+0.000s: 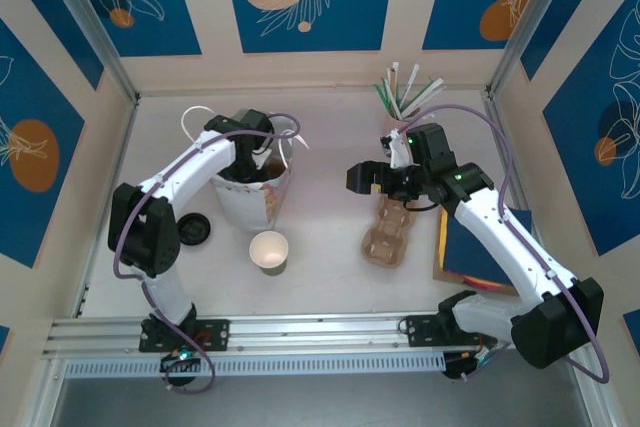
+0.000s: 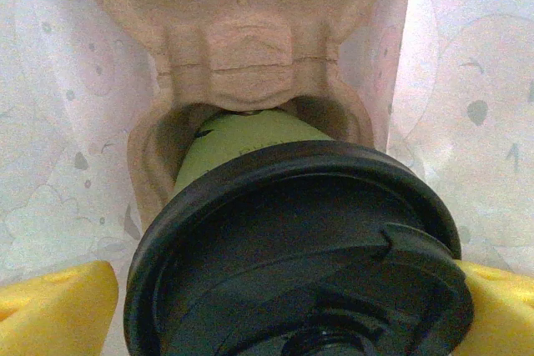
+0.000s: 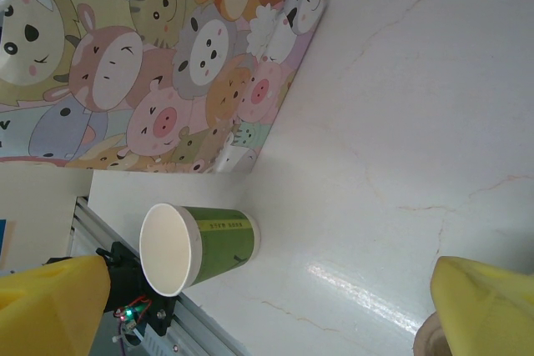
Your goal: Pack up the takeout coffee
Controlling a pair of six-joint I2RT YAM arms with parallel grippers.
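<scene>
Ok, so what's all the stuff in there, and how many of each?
gift bag: one, cartoon animals, left side of the table.
takeout coffee: one, green, black lid, inside the gift bag.
pulp holder: one, brown, holding the takeout coffee.
open cup: one, green, in front of the gift bag.
loose lid: one, black, left of the open cup.
cup carrier: one, brown, right of middle.
straws: a bunch, white and green, far right.
flat pad: one, dark blue, right edge.
left gripper: one, yellow fingers, open beside the coffee's lid.
right gripper: one, yellow fingers, open above the table.

Takeout coffee (image 2: 300, 264) in carrier (image 2: 242, 47) inside bag (image 2: 50, 122)
</scene>
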